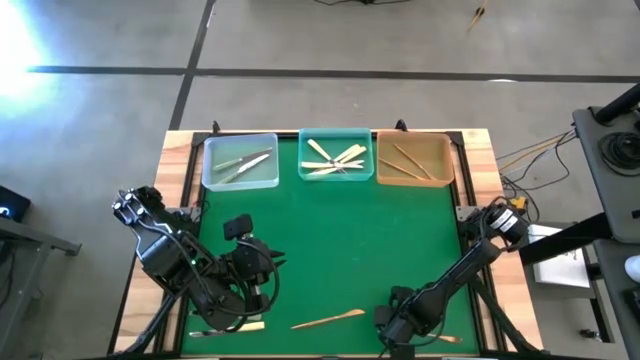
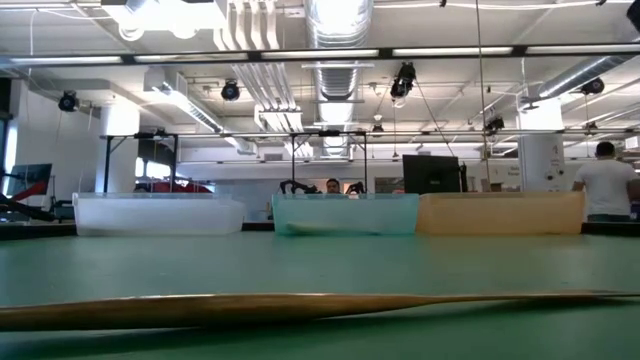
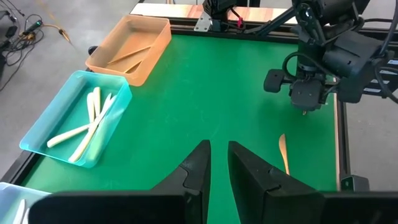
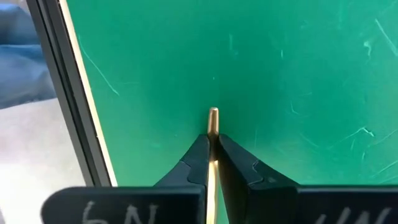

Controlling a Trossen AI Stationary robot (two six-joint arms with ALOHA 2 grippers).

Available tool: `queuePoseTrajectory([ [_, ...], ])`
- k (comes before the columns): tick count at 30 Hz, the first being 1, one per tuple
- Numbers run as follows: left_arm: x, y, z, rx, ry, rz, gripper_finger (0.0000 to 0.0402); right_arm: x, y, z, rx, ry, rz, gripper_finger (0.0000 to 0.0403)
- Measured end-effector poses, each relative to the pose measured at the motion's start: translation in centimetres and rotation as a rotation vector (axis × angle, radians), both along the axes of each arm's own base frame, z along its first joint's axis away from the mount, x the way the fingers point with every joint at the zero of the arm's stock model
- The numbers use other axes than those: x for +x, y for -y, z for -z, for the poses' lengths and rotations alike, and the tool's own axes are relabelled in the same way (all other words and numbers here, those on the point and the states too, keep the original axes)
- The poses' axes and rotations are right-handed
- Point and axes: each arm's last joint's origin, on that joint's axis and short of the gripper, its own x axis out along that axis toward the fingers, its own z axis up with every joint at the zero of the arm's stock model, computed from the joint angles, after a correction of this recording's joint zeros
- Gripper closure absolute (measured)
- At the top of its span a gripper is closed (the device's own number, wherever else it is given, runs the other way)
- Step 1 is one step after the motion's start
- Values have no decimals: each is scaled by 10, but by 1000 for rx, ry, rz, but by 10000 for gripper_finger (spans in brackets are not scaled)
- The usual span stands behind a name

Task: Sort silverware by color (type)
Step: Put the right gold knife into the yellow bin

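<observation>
My right gripper [image 4: 213, 149] is near the table's near edge [image 1: 392, 325], pointing down at the green mat, shut on a thin tan-brown utensil [image 4: 213, 118]. My left gripper [image 3: 217, 155] waits over the near left part of the table [image 1: 268, 262], open by a narrow gap and holding nothing. Another tan-brown utensil [image 1: 330, 320] lies flat on the mat between the arms and also shows in the low view [image 2: 300, 305]. Silver utensils lie in the clear tray [image 1: 240, 162], cream ones in the teal tray [image 1: 335, 157], and wood-like ones in the orange tray [image 1: 413, 160]. My right gripper pinches the tan-brown utensil between its two fingers [image 4: 198, 163]. The utensil lies across the fingers, and its rounded end [image 4: 213, 114] sticks out a little on one side. The rest of the utensil is partly hidden behind the gripper.
The three trays stand in a row along the far edge. A cream piece [image 1: 245, 325] and a silver one [image 1: 205, 333] lie near the left arm at the near edge. A wooden frame [image 1: 180, 150] borders the mat. The mat's middle is bare green.
</observation>
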Motion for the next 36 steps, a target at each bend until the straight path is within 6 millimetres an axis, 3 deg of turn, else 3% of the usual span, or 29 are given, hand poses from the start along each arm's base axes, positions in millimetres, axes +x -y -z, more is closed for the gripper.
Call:
queuePoseTrajectory([
  [3,0,0,0,-2,1,0,363,1,2,-15,13,34,0,393],
  [8,0,1,0,-2,1,1,363,1,9,-59,64,144,-5,393],
  [16,0,1,0,-3,2,1,363,-1,41,-128,-35,413,27,394],
  [21,0,0,0,-2,2,1,363,5,83,-167,-272,647,136,394],
  [27,0,0,0,-1,1,1,363,10,140,-202,-600,789,206,394],
  [36,0,0,0,3,3,-1,363,2,229,-240,-962,735,294,394],
])
